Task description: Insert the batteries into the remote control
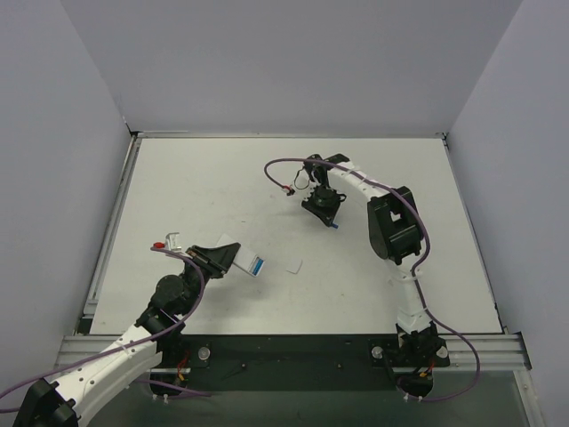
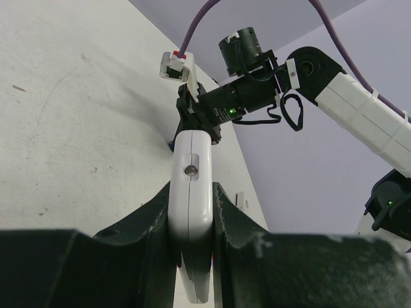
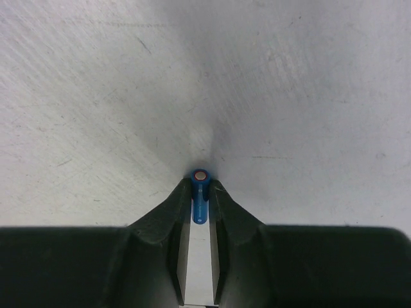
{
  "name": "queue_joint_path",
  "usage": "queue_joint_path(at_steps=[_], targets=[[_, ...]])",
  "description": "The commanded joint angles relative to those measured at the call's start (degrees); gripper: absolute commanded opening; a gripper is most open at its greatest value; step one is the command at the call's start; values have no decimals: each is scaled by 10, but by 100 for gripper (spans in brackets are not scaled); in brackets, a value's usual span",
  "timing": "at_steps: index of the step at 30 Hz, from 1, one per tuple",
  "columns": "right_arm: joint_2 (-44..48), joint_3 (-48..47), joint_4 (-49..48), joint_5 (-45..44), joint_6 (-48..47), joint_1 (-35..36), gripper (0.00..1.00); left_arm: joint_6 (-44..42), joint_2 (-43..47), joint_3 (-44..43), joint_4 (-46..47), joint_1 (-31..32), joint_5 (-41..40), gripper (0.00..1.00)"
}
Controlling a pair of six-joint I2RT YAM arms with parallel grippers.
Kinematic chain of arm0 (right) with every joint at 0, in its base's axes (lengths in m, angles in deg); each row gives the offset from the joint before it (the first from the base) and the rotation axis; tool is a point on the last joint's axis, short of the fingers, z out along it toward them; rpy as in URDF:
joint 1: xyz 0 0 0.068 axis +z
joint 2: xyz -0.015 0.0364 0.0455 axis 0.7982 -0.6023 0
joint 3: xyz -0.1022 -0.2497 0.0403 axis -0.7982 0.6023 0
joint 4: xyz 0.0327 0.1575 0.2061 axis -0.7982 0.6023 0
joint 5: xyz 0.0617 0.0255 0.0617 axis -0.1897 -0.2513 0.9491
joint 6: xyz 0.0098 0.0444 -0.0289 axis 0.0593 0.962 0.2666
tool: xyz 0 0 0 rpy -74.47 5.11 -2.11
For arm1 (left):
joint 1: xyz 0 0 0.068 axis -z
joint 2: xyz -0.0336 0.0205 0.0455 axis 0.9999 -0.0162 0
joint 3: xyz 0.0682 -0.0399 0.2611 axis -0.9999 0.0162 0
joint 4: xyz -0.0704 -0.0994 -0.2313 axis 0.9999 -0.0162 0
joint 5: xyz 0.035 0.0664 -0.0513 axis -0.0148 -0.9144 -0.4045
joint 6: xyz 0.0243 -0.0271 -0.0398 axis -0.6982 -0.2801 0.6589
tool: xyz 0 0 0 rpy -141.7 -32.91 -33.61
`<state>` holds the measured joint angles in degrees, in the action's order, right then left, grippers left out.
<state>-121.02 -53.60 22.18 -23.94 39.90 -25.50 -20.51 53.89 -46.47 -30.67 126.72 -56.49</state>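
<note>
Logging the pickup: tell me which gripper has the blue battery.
The right gripper: the blue battery sits pinched between its two fingers, one end pointing out past the tips. The left gripper clamps the white remote control instead.

battery point(image 1: 336, 226): mostly hidden under right end effector point(image 1: 329, 219) | left arm point(image 1: 89, 374): cut off bottom-left
</note>
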Motion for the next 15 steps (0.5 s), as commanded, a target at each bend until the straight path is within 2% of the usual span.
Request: queue_joint_path(at_steps=[1,2,5,15], targets=[[0,-6,28,14,4,2,7,7,-1,-5,28,-4,8,0],[12,-6,27,19,11,2,2,7,-1,-4,33,-4,7,0],[54,1,15,61,51,2,0,15,-5,3,57,-4,2,0],[292,154,-237,138,346,31,0,54,-8,24,113,-11,-19,0]])
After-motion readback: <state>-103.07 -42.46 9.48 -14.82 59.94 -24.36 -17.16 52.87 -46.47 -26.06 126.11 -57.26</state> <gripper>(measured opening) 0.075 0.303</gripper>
